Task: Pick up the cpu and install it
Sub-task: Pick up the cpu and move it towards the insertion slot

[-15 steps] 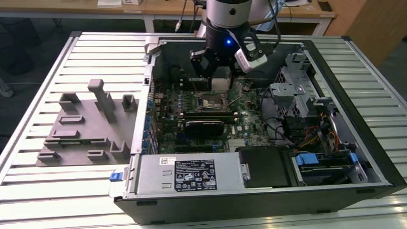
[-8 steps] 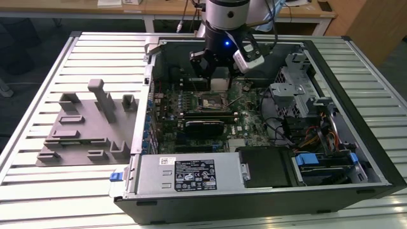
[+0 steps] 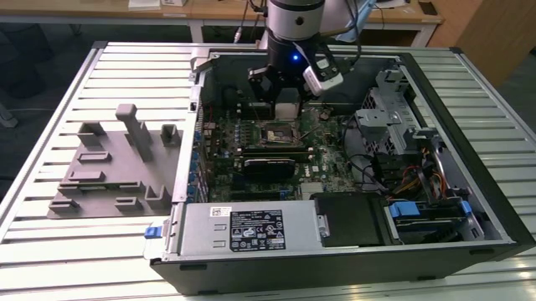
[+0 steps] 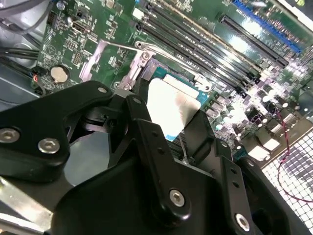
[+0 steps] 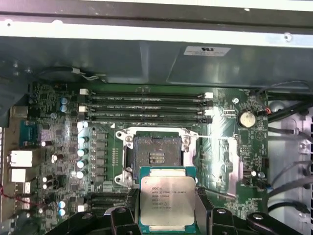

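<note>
step: cpu [image 5: 167,203] in transfer, not yet seated | fingers [image 4: 151,142]: closed on the cpu's edges | cpu: over the motherboard [image 5: 63,132], just beside open socket [image 5: 155,156], probably not touching | need: square alignment with socket

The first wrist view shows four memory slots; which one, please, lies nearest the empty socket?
The slot right beside the socket; the other three lie beyond it, farther away.
</note>
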Robot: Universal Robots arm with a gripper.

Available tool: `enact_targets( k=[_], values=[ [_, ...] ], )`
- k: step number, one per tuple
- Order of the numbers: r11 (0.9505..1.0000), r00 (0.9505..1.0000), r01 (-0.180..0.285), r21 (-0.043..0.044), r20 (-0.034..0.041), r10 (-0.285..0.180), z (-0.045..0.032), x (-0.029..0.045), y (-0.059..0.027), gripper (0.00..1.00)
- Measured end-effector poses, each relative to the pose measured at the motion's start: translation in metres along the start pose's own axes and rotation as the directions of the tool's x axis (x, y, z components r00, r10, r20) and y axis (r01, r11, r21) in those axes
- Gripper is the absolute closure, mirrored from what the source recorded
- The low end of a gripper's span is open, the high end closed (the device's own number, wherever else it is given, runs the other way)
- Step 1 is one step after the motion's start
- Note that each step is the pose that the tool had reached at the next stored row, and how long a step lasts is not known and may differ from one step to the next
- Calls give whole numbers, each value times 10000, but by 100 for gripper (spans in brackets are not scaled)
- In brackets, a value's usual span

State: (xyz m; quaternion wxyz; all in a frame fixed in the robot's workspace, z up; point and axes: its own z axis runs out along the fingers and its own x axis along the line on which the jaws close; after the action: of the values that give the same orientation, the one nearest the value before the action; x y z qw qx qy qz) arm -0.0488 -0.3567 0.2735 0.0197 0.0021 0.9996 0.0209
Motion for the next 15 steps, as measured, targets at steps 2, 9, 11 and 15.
enact_targets(
  k=[2, 9, 11, 15],
  values=[
    [10000, 10000, 0, 10, 1, 0, 22, 11, 22, 46],
    [9999, 10000, 5, 150, -6, -5, 129, 34, 78, 46],
    [9998, 10000, 6, 190, -9, -6, 159, 39, 91, 46],
    [9997, 10000, 9, 259, -18, -8, 213, 43, 114, 46]
  ],
)
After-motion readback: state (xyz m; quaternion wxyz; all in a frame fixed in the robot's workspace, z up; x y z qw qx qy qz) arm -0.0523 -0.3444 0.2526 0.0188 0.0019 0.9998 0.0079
